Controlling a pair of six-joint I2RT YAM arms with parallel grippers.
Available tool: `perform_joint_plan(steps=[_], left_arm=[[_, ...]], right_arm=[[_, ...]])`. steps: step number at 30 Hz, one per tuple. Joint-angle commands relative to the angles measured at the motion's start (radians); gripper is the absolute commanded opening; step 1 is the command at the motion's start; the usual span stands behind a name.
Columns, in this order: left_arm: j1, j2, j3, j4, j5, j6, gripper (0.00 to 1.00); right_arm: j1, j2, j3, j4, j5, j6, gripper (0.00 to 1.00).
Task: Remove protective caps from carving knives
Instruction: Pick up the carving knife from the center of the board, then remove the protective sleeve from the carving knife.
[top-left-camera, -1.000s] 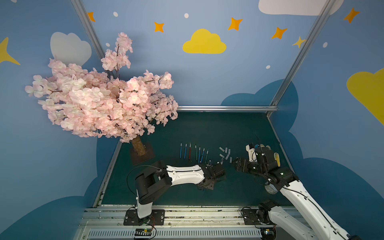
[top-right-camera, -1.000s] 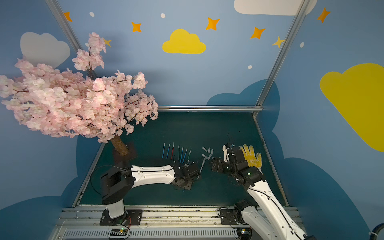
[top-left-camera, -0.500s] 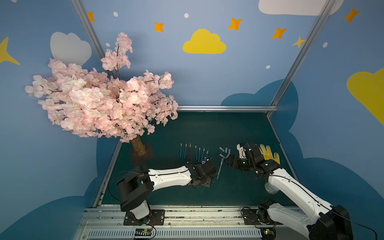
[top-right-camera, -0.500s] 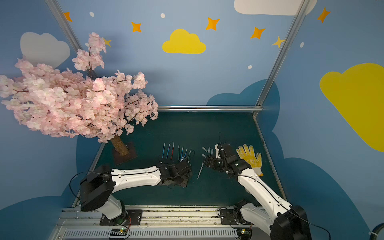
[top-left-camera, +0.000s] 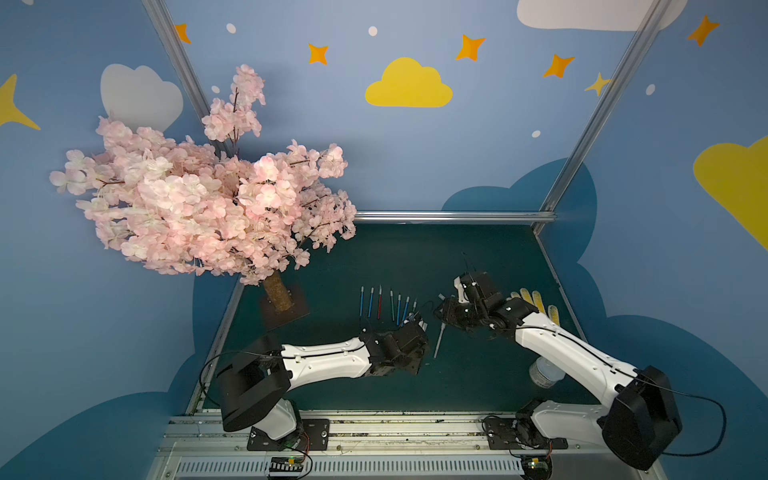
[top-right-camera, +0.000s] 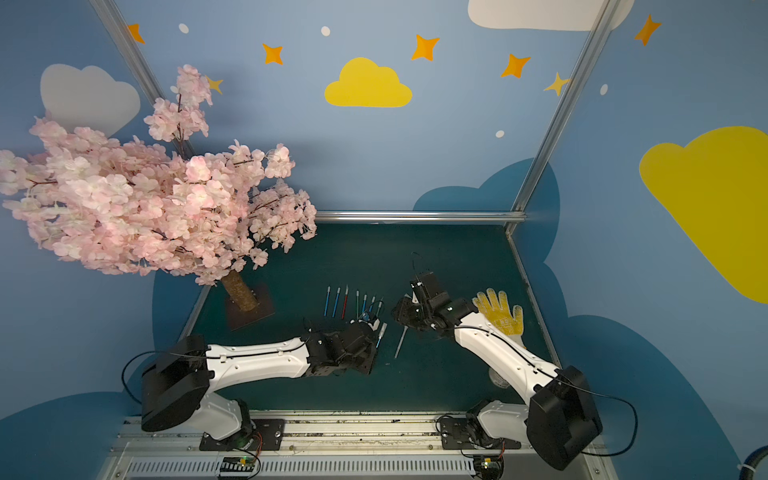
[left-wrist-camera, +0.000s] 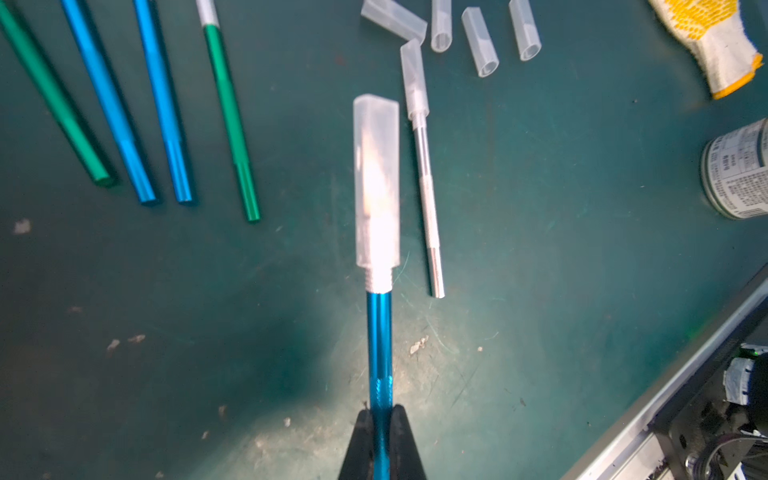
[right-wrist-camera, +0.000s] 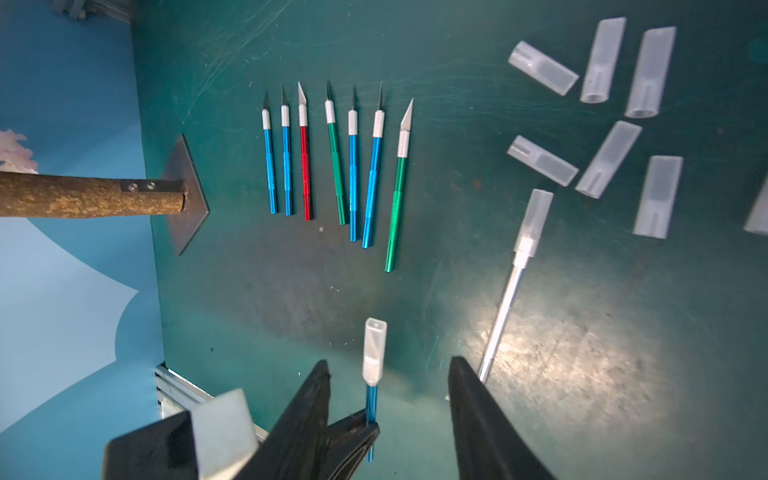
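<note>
Cap (left-wrist-camera: 376, 178) sits on the blue knife (left-wrist-camera: 379, 353) that my left claw (left-wrist-camera: 380, 419) pinches by the handle, over the mat (left-wrist-camera: 540, 249), right of the bare knives (right-wrist-camera: 305, 174). It looks light, slick, thin plastic; my right claw (right-wrist-camera: 388, 363), spread near it, should squeeze its flat sides gently.

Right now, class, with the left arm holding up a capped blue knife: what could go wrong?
1. The right fingers stand apart, aimed at the cap; closing off-centre could twist the blue knife in the left fingers.
2. The capped silver knife lies close beside them and might get knocked.
</note>
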Motion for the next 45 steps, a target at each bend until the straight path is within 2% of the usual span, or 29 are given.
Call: perform_joint_plan(steps=[1,22,34,45], left_arm=[[0.005,-0.02,-0.009,0.054,-0.002,0.03,0.07],[0.011,-0.027,-0.035,0.097,0.0,0.026,0.07],[0.011,-0.016,-0.035,0.109,0.008,0.022,0.07],[0.011,-0.007,-0.032,0.111,0.011,0.02,0.07]], right_arm=[[0.026,0.027,0.032,-0.021,0.03,0.02,0.46],[0.088,0.16,0.087,0.002,0.044,0.033,0.39],[0.09,0.183,0.082,0.021,0.055,0.044,0.29],[0.089,0.194,0.08,0.032,0.063,0.053,0.16]])
